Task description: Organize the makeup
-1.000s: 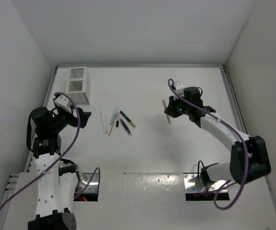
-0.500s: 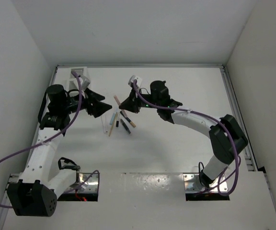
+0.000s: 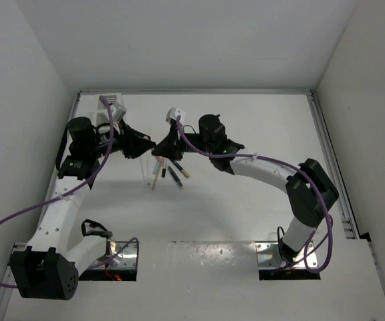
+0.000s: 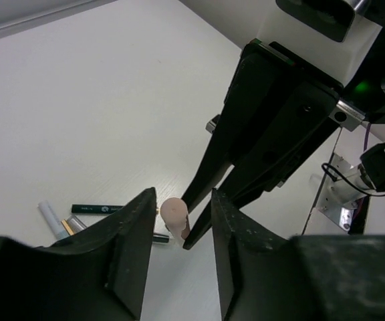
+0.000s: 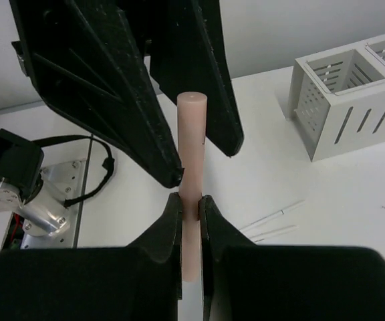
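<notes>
Right hand (image 5: 190, 200): clamped on pink stick (image 5: 192, 134), held off tabletop (image 3: 246, 207). Left hand (image 4: 182, 198): fingers spread, flanking stick's free end, contact unclear. Other makeup sticks (image 3: 167, 171) lie loose on tabletop left of centre, in front and to the right of slatted holder (image 5: 339, 100).

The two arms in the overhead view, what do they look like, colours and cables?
Both the left arm and right arm have white links with bulky black joints. A purple cable loops loosely along each. The left gripper and right gripper have black, tapering, wedge-shaped fingers; a green light glows on the right one.
</notes>
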Motion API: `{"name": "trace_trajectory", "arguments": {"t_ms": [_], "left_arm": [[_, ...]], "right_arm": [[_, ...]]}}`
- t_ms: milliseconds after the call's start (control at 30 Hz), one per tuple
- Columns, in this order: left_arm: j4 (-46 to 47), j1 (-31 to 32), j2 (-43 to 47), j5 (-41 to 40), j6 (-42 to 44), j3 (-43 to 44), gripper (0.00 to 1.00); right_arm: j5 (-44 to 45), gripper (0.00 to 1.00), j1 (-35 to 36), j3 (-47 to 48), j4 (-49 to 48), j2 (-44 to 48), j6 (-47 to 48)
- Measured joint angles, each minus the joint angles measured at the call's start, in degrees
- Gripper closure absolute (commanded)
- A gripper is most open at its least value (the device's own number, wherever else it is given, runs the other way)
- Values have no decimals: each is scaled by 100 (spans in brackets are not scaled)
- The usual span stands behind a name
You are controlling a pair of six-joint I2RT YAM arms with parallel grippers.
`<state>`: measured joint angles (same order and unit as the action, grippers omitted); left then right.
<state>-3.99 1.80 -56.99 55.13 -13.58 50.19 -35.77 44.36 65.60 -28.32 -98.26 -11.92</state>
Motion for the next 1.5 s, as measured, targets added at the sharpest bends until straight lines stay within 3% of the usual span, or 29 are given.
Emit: {"name": "trace_trajectory", "arguments": {"t_ms": [100, 267, 300, 367, 400, 433, 467, 500, 533, 567, 600, 633, 833, 1000, 1200, 1500], "left_arm": [[46, 0, 0, -52, -68, -17, 74], [85, 0, 20, -170, -107, -22, 89], [83, 0, 24, -197, -111, -22, 98], [70, 0, 24, -247, -118, -24, 100], [66, 0, 24, -267, -129, -28, 100], [66, 0, 24, -291, -136, -39, 100], [70, 0, 24, -310, -151, -55, 100], [68, 0, 24, -330, -155, -57, 100], [55, 0, 24, -380, -151, -57, 100], [44, 0, 24, -415, -151, -57, 100], [20, -2, 24, -466, -146, -57, 100], [-13, -2, 24, -518, -125, -55, 100], [-389, -116, -103, -1034, 122, 195, 100], [-625, -354, -649, -2100, 616, 1178, 100], [-136, -643, -1864, -3224, 1196, 2527, 100], [450, -817, -4072, -3939, 1687, 3746, 100]], "right_arm": [[-28, 100, 4, 9, -44, -9, -50], [-28, 100, 9, 24, -164, -55, -138], [-28, 100, 9, 24, -201, -72, -155], [-24, 100, 9, 26, -251, -101, -179], [-22, 95, 9, 26, -260, -109, -197], [-15, 87, 9, 26, -260, -116, -210], [-2, 61, 9, 26, -254, -120, -229], [11, 52, 9, 26, -249, -127, -299], [28, 30, 11, 26, -273, -142, -328], [50, 16, 13, 28, -295, -155, -372], [79, 4, 13, 31, -308, -170, -361], [94, 0, 11, 33, -313, -190, -404], [402, 0, -57, 33, -223, -243, -420], [715, 0, -431, -227, 83, -120, -393], [1198, 0, -1032, -651, 1062, 160, -39], [1344, 0, -1532, -787, 1895, 149, 330]]}}
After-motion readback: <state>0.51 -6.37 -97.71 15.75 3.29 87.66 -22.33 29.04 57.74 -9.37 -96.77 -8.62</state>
